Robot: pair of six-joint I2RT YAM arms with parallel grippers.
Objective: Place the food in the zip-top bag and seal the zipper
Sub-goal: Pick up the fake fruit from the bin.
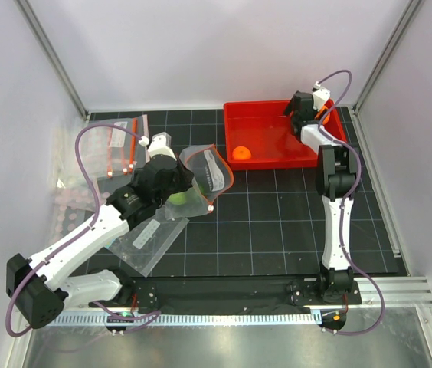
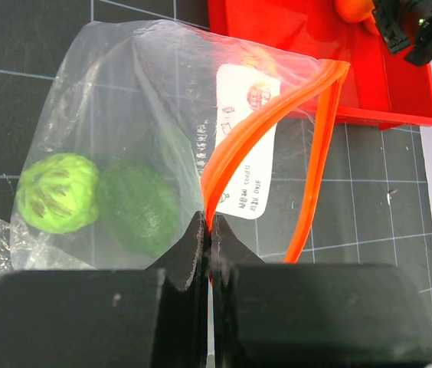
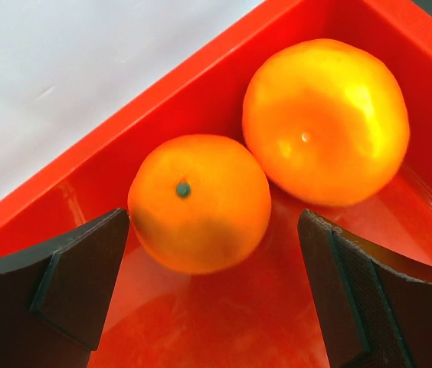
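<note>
Left gripper: the left gripper [image 2: 210, 230] is pinching one lip of the zipper [image 2: 319, 153], jaws pressed tight on the red-orange strip and holding the mouth agape.
Right gripper: the right gripper [image 3: 212, 253] is hanging unclenched over the 1 o'clock corner of the red tray [image 1: 270, 104], fingers spread wide and gripping nothing.
Bag: the zip-top bag [image 2: 124, 100] is hanging from the left gripper at about 9 o'clock from the tray, its mouth facing the tray.
Fruit in bag: the bumpy light green fruit [image 2: 57, 192] and the dark green fruit [image 2: 139, 205] are sitting side by side at the bag's bottom.
Fruit in tray: the nearer orange fruit [image 3: 199, 203] is sitting between the open fingers; the second orange fruit [image 3: 325, 123] is lying at its 1 o'clock, seemingly touching it; the third orange fruit [image 1: 240, 152] is resting alone near the tray's 8 o'clock corner.
Handling: the oranges are probably smooth, firm and apt to roll, so taking one across its widest middle is looking safest, with the neighbour crowding one side. The bag film is looking thin, limp and slippery; the stiffer zip strip is likely the only dependable place to hold it.
Progress: two of five are appearing bagged; sealing is not yet begun.
</note>
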